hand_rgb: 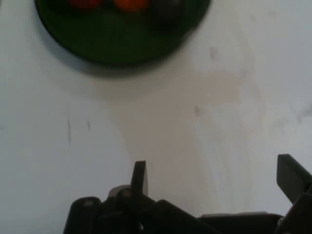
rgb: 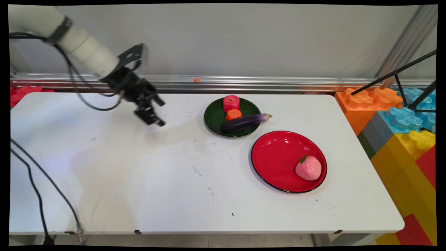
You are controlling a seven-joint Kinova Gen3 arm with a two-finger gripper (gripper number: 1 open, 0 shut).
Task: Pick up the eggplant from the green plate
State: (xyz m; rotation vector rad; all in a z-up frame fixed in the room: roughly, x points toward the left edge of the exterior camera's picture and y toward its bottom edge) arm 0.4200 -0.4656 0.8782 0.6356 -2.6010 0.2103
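Main view: a black two-finger gripper hangs above the white table near ten o'clock, holding nothing, jaws apart. A green plate sits toward one o'clock from the table's middle, well apart from the gripper. On it rest a red fruit at the far rim, an orange fruit just in front, and a purple eggplant lying across the near side, its stem past the rim. A larger red plate lies just beside it at four o'clock, carrying a pink peach.

Hand view: two fingers stand spread over bare table. The green plate's edge shows at twelve o'clock.
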